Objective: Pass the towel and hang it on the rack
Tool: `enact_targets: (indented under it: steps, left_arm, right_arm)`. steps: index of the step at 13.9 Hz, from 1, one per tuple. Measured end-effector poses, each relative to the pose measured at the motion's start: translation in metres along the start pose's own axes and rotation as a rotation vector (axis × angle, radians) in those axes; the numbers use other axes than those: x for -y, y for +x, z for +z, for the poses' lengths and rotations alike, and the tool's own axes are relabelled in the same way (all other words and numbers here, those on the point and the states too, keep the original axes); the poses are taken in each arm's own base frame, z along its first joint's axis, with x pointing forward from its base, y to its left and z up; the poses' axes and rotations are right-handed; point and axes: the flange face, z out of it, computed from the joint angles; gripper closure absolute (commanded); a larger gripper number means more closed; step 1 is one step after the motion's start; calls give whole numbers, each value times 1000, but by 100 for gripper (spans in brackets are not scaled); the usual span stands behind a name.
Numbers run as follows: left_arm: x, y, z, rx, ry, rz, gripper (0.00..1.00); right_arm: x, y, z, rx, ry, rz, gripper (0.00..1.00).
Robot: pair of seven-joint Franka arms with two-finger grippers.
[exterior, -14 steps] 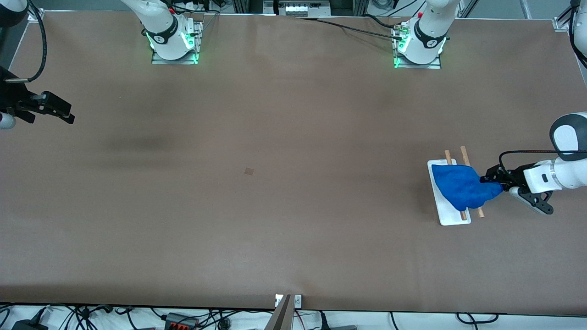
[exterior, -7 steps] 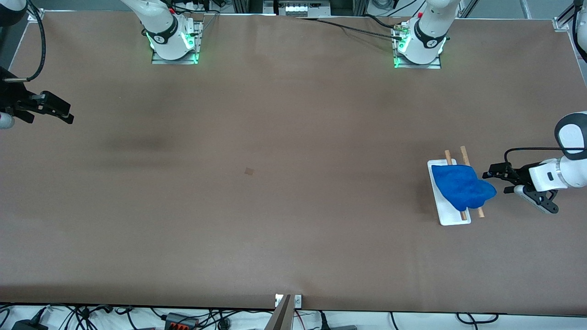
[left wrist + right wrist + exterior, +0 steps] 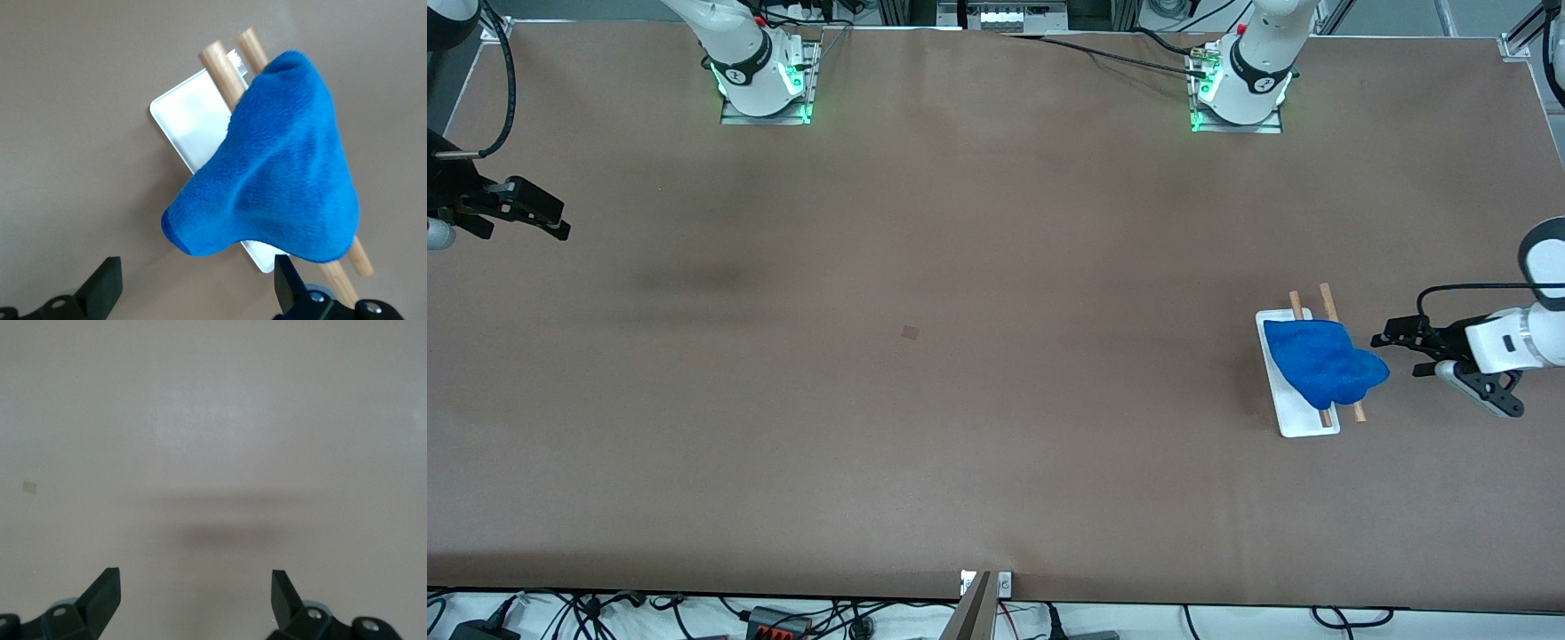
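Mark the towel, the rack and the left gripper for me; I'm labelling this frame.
towel (image 3: 1320, 363), front view, middle of the blue cloth.
rack (image 3: 1296, 418), front view, bare end of its white base.
left gripper (image 3: 1387, 353), front view, between its open fingertips.

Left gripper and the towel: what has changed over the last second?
The left gripper has let go of the towel, opened its jaws and backed off toward the left arm's end of the table. The towel stays draped over the rack. The right gripper waits open, unmoved, at its own end.
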Motion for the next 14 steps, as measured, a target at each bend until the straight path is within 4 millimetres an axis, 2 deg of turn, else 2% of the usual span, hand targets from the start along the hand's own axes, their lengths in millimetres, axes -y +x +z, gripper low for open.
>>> enact_targets:
  steps: [2,5,10,14]
  left_arm:
    - [-4,6,-20,13,-10,5,0]
    - [-22,21,-44,55,-35,-17,0]
    - [-46,39,-69,122,-23,-5,0]
    - [-80,59,-102,194,7,-57,0]
  right_arm:
    - [0,0,0,1,0,0,0]
    - [0,0,0,2,0,0,0]
    - [0,0,0,2,0,0,0]
    - [0,0,0,1,0,0,0]
